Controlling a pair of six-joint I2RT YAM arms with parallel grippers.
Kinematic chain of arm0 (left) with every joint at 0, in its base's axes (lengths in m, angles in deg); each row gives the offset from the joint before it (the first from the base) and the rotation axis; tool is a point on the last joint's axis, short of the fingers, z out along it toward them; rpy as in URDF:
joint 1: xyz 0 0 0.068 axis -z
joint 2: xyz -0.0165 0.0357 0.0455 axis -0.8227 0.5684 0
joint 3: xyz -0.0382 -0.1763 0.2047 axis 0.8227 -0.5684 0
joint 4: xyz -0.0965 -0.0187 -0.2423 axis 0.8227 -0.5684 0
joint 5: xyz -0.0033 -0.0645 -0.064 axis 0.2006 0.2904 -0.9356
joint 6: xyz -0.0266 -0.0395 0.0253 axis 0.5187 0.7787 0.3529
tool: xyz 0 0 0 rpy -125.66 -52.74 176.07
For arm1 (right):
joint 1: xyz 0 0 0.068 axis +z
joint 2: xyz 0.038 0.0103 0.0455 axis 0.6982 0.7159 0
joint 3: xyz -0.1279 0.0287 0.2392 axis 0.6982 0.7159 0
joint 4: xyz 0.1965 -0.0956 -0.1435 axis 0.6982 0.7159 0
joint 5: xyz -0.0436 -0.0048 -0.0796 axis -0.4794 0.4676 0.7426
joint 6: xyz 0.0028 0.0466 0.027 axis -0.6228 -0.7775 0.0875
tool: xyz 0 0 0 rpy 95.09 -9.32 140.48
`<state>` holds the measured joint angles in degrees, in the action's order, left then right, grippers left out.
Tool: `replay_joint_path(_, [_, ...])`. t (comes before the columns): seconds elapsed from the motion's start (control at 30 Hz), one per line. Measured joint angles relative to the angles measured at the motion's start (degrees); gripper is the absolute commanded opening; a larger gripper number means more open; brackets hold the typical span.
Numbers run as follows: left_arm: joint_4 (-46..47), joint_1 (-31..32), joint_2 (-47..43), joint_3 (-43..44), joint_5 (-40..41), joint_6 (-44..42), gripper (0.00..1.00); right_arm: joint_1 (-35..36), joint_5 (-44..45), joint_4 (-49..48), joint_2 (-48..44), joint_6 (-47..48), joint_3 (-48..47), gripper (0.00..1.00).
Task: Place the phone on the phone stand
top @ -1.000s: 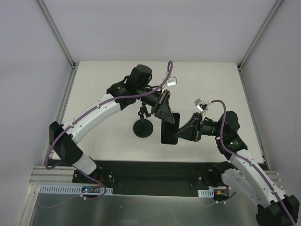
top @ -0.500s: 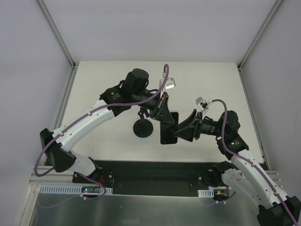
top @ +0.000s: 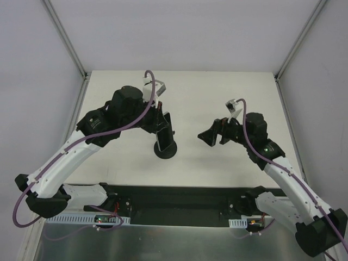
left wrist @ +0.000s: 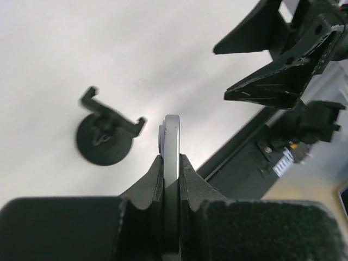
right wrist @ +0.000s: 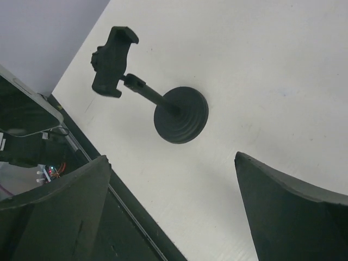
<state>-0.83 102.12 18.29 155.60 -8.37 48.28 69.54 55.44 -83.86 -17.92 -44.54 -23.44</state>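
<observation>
The left gripper clamps the slim pale-edged phone; best carry it left, clear of the black disc-based clamp stand; the right gripper gapes empty.

The desk was a plain, matte, off-white slab under soft, even light that left only faint, blurred shadows on it. Pale grey-lilac panels closed it in on three sides: a back wall, a left wall and a right wall. An aluminium post stood at the back left corner and a second post at the back right. Along the near edge ran a black strip. Nearer than that lay a slotted white cable duct and a brushed metal sheet.
</observation>
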Motion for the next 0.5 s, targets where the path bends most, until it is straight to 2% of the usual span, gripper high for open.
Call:
replay_joint_path(0.07, [-2.60,-0.11,-2.58,0.09,6.12,0.04,0.00,0.42,0.09,0.83,5.79,2.16,-4.17,0.92])
replay_joint_path(0.2, [-6.43,-0.35,-8.37,0.13,16.44,0.15,0.00,1.27,-3.10,1.44,18.67,2.40,-14.78,0.88])
replay_joint_path(0.33, [-7.74,-0.37,-15.19,-0.17,24.02,0.17,0.00,3.72,-6.49,-1.27,30.64,-3.28,-22.18,0.88])
replay_joint_path(0.5, [-8.55,-0.37,-21.20,-1.29,28.89,0.20,0.00,6.95,-9.90,-3.78,41.66,-12.72,-28.17,0.85])
